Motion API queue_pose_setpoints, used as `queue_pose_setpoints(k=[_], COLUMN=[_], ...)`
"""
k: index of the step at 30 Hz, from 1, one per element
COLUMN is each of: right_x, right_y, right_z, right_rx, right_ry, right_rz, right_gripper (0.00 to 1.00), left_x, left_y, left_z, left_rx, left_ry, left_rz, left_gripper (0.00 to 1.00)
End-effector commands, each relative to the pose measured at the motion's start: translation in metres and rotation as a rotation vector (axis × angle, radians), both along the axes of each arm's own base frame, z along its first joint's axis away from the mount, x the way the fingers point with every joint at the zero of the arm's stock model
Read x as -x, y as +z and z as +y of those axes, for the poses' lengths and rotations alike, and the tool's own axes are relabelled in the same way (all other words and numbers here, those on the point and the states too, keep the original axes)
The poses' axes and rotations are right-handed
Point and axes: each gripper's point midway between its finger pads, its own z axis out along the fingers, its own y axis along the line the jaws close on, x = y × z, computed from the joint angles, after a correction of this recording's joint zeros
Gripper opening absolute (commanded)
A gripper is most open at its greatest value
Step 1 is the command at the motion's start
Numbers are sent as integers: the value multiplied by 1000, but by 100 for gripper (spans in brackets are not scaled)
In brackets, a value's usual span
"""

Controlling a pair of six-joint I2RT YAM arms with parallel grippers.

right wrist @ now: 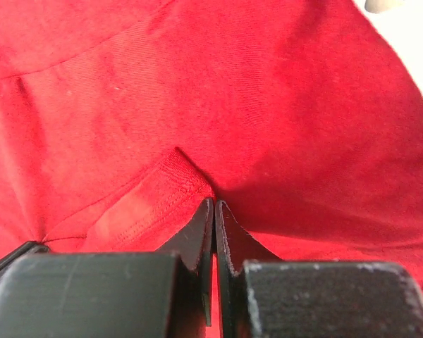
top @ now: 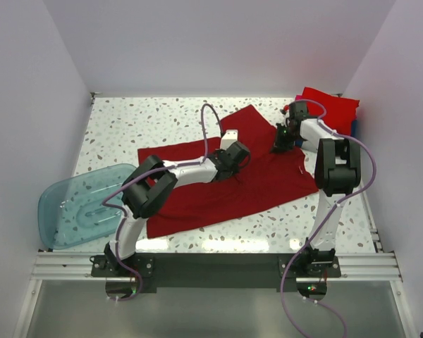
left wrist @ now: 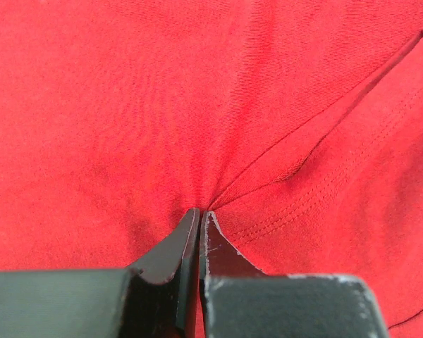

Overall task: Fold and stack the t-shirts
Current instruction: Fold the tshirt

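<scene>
The plain dark red cloth t-shirt (top: 225,193) is lying spread on the white speckled desk (top: 127,127). Its long axis is slanting from the near left up toward the far right. The left arm is working over its middle and the right arm over its far-right part, so about half of the cloth is lying to the near left of them.

The left pincer (left wrist: 199,213) is reaching in over the middle of the shirt. Its jaws are closed tight, and creases are fanning out from the tips, so it appears to be pinching a small tuck of cloth beside a stitched seam. The right pincer (right wrist: 214,205) is sitting at the shirt's right edge, jaws likewise closed, gripping a doubled, stitched hem.

A folded bright red cloth t-shirt (top: 331,105) is lying in the far right corner, just beyond the right arm, which is the nearer of the two to it. A translucent blue plastic tub (top: 70,211) is resting at the near left, touching the shirt's left end or just beside it.

Judging from this, both pincers are about to open and let go of the cloth where it lies.
</scene>
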Motion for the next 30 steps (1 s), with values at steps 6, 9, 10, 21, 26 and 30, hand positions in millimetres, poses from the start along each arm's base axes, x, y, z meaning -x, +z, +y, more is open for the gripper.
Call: queue_pose_setpoints(k=[6, 9, 10, 21, 26, 30], right_x=[-8, -10, -9, 15, 47, 57], right_y=[25, 25, 26, 65, 61, 48], right_z=[-12, -10, -8, -9, 13, 27], right_rx=[39, 28, 19, 65, 47, 16], right_ry=[-35, -27, -23, -28, -1, 2], right_rz=[-60, -61, -63, -129, -132, -124], right_gripper=[0, 0, 0, 62, 68, 70], left_x=[-9, -13, -15, -17, 11, 29], left_y=[38, 45, 46, 106, 85, 62], left_z=[10, 4, 2, 4, 35, 53], left_rx=[49, 56, 46, 37, 13, -9], left_ry=[65, 40, 25, 9, 30, 21], left_rz=[-78, -97, -102, -196, -156, -125], left_gripper=[0, 0, 0, 65, 79, 82])
